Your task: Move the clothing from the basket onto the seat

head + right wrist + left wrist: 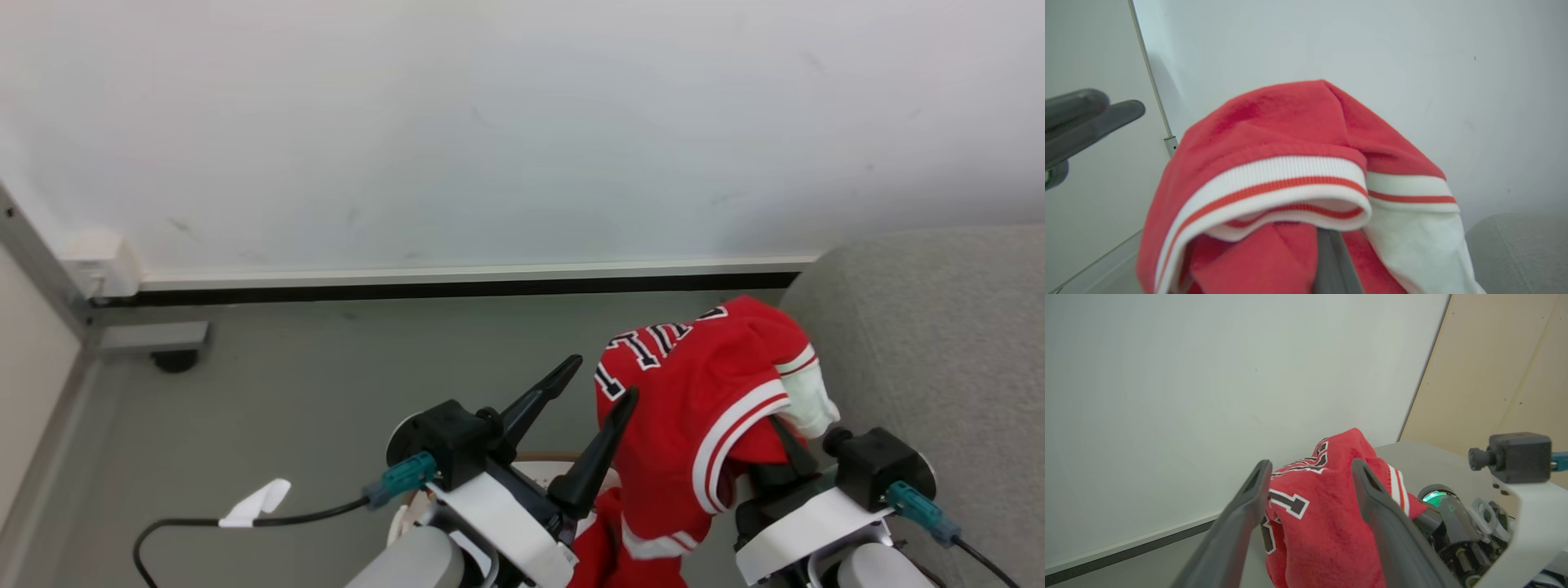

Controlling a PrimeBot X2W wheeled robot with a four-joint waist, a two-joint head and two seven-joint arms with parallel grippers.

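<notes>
Jersey (702, 408) hangs draped over the right tool (788, 447), which is clamped on it; the left tool (602, 381) gapes wide beside it. Just rightward lies the seat (939, 343), nearest the right arm.

Soft, fuzzy red cloth on the jersey (694, 400), ribbed trim, coarse grey woven fabric on the seat (939, 343) just beside it.
</notes>
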